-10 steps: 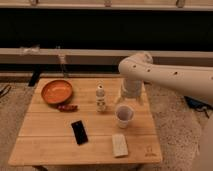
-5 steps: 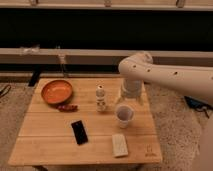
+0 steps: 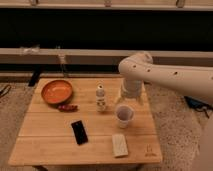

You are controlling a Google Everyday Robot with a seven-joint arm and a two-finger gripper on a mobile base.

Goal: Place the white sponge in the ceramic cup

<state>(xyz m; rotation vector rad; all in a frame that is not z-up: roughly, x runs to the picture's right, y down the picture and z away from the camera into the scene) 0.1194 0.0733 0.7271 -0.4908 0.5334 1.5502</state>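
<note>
The white sponge (image 3: pixel 119 145) lies flat near the front edge of the wooden table (image 3: pixel 47 147), right of centre. The ceramic cup (image 3: pixel 124 115) stands upright a little behind it, whitish with a dark inside. My gripper (image 3: pixel 129 101) hangs from the white arm just above and behind the cup, pointing down. It is open and holds nothing. The arm reaches in from the right and hides the table's back right corner.
A black phone (image 3: pixel 79 132) lies left of the sponge. A small white bottle (image 3: pixel 101 97) stands left of the cup. An orange bowl (image 3: pixel 56 91) sits at the back left, with a small red object (image 3: pixel 67 107) in front of it. Carpet surrounds the table.
</note>
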